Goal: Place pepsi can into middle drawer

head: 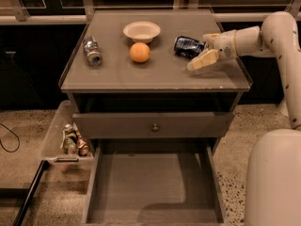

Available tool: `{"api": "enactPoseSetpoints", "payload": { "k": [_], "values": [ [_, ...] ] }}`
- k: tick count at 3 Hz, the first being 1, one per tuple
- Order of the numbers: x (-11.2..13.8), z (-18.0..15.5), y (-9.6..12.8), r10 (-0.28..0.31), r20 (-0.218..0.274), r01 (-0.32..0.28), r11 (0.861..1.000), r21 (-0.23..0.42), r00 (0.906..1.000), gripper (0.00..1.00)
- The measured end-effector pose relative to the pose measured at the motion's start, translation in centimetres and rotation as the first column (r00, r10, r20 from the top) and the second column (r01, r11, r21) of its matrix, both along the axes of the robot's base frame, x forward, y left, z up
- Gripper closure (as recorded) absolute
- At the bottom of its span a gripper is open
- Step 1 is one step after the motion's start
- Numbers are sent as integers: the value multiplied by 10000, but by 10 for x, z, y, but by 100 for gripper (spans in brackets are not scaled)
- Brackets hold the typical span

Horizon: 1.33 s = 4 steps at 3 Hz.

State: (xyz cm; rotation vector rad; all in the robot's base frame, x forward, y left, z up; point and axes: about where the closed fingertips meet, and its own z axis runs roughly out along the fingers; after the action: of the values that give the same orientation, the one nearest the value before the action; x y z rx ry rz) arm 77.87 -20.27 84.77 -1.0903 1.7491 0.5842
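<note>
The small dark blue soda can (187,46) lies on its side on the grey surface (155,76), at 3 o'clock from the round orange fruit (139,52). The cream two-finger tool (207,48) is spread wide at the can's 3 o'clock end. Whether they touch is unclear.

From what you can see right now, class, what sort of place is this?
Probably a robot test area in an office or lab: a drawer cabinet on speckled floor, an orange and bowl set out on top, and a robot's open claw at the pepsi can.

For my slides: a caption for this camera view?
Open pincer at the blue can on the cabinet top, wide drawer pulled out below.
</note>
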Motion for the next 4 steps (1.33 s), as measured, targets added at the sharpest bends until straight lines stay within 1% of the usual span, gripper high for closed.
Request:
{"api": "enactPoseSetpoints", "payload": {
  "k": [1, 2, 4],
  "values": [
    [-1, 1, 0, 104, -97, -104, 9999, 12, 9999, 4],
    [-1, 1, 0, 105, -98, -105, 9999, 12, 9999, 23],
    [-1, 1, 0, 105, -98, -105, 9999, 12, 9999, 69]
  ]
}}
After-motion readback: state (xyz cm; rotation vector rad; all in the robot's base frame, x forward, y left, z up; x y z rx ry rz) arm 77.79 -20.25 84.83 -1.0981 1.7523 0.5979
